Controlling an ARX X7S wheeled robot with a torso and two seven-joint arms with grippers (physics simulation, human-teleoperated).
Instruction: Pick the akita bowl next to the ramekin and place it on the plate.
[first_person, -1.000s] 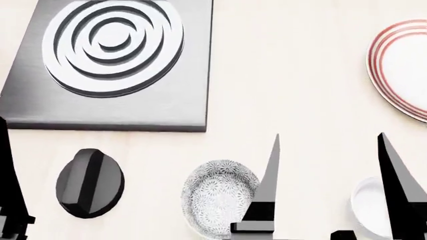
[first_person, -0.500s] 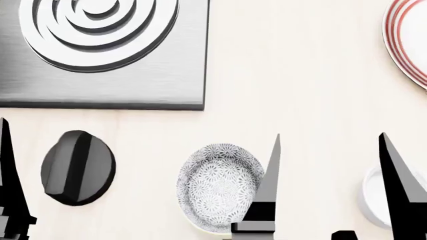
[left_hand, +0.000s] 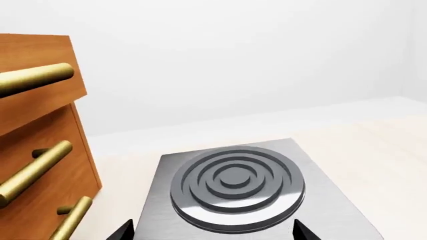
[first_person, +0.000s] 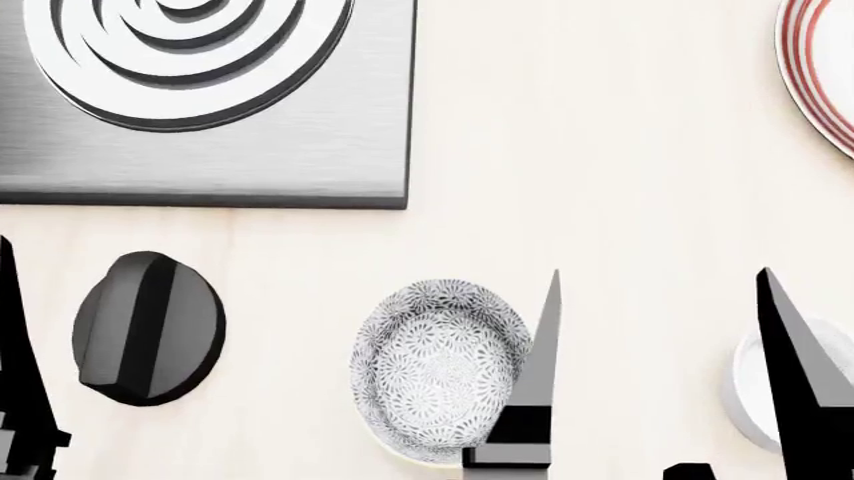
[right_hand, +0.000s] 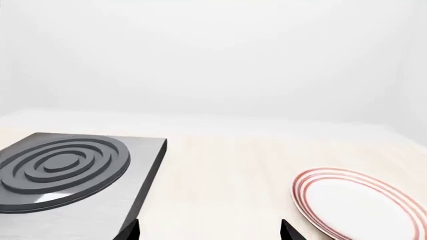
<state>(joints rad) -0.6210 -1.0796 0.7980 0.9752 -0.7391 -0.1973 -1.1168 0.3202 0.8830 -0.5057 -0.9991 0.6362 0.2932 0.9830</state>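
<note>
Claw tips of our left arm (first_person: 20, 400) show at the head view's left edge, and the left wrist view shows them wide apart, while our right claw (first_person: 667, 380) stands wide, its fingers (first_person: 541, 360) apart, empty. Left to right lie a black knob (first_person: 147, 328), the akita bowl (first_person: 441, 368) beside one finger, and the ramekin (first_person: 750, 390). We read no writing; only the left wrist view shows the wooden drawers (left_hand: 40, 150) and the whole burner, while the counter (right_hand: 220, 180) and plate (right_hand: 357, 202) show fullest from the right wrist.
</note>
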